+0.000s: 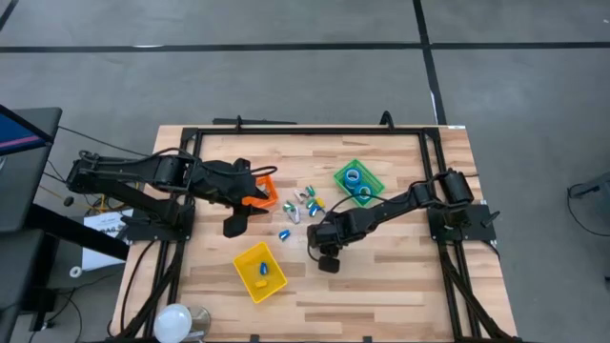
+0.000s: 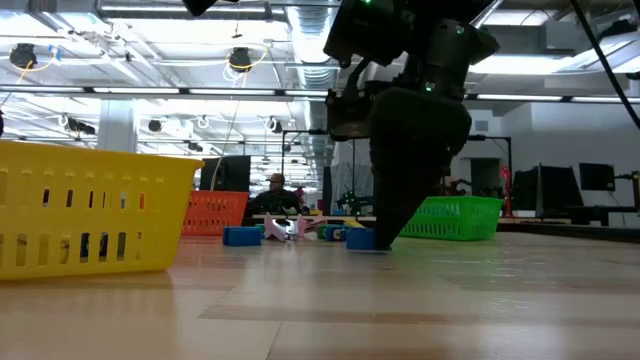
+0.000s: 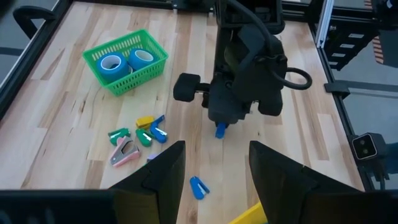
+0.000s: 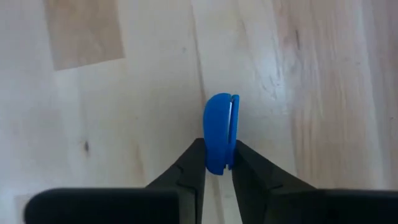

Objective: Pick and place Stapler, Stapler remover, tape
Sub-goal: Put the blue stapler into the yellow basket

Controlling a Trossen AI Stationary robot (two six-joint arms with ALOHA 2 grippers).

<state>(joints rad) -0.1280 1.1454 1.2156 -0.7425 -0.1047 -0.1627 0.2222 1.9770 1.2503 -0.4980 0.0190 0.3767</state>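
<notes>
My right gripper (image 4: 219, 158) stands at the table's middle, pointing steeply down, shut on a small blue stapler (image 4: 220, 132) that lies on the wood (image 3: 220, 130). My left gripper (image 3: 214, 168) hangs open above the table beside the orange bin (image 1: 262, 193), with nothing between its fingers. Two blue tape rolls (image 3: 126, 61) lie inside the green basket (image 1: 358, 180). A loose cluster of small blue, green and yellow staplers and a pink staple remover (image 3: 124, 151) lies on the table between the orange bin and the green basket. One more blue stapler (image 3: 198, 187) lies apart, nearer the yellow bin. My right gripper pinches the blue stapler's two long sides (image 4: 216, 163) between its two fingertips, at the end nearest the wrist. The fingers come from above, pointing steeply down. The stapler stands on its narrow edge on the table, its rounded end (image 4: 219, 102) sticking out past the fingertips.
A yellow bin (image 1: 259, 271) with a small blue stapler and a small yellow piece inside stands near the front edge. A black frame (image 1: 305, 129) runs round the tabletop. A white round lamp (image 1: 176, 319) sits at the front left corner. Bare wood lies to the right of my right gripper.
</notes>
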